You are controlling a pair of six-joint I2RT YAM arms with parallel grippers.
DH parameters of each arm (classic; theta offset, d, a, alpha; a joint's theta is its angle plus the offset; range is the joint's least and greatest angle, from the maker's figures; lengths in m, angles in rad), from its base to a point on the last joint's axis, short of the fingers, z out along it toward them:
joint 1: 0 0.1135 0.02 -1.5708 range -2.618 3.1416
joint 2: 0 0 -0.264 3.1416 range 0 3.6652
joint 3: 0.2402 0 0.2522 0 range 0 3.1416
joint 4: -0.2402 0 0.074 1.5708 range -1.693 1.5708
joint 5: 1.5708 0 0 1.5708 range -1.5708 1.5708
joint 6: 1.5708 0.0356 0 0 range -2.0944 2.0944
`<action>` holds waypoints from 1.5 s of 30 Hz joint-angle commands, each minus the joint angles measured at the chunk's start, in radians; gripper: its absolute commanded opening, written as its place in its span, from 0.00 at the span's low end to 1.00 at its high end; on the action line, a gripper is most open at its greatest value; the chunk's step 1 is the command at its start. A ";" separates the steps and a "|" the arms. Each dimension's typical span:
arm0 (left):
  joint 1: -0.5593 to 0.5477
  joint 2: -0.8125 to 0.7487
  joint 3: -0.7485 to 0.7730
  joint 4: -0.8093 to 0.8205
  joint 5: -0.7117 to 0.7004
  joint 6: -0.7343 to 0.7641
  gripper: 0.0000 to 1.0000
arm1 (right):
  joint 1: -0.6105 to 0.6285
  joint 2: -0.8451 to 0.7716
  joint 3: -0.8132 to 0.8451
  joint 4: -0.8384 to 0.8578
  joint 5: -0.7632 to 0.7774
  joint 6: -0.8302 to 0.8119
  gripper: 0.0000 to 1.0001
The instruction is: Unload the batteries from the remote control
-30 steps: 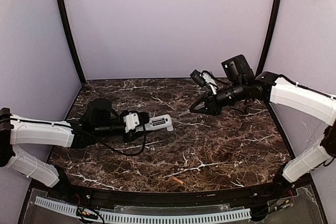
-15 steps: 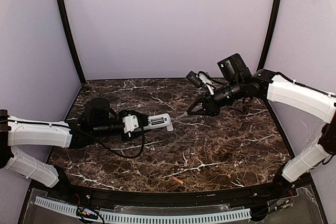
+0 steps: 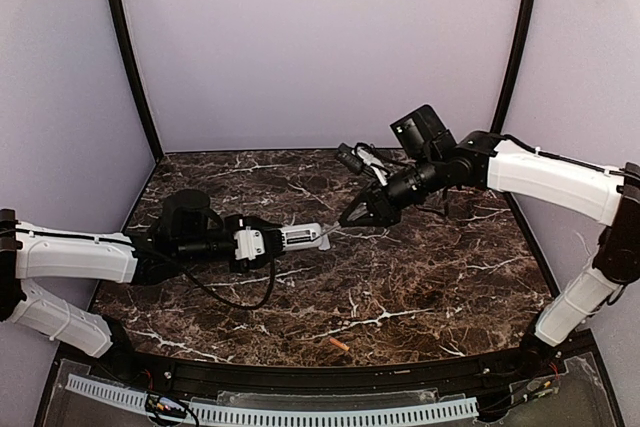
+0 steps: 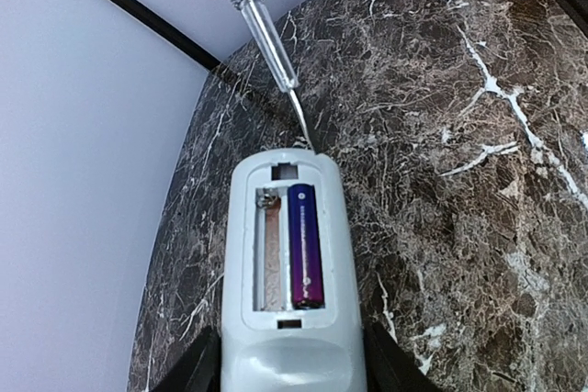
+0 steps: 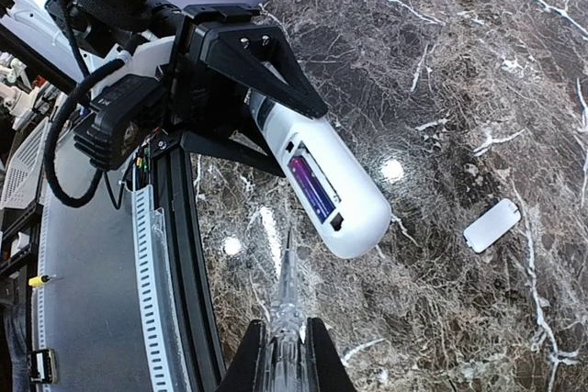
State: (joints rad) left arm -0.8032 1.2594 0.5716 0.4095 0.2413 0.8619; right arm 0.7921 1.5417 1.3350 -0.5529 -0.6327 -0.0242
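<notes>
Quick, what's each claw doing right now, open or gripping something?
Left gripper: closed on the remote control.
Right gripper: shut on a clear-handled screwdriver.

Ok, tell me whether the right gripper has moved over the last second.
Yes. The right gripper, clamping a slim pointed tool, has swung left, away from the right-hand black post and toward the remote control in the left gripper.
</notes>
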 commanded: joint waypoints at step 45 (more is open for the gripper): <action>-0.014 -0.059 -0.074 0.034 -0.007 0.160 0.00 | 0.107 0.196 0.187 -0.004 0.123 0.029 0.00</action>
State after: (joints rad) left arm -0.8101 1.2316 0.5125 0.4252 0.2237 1.0084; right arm 0.8875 1.7187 1.4937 -0.5655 -0.5339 0.0139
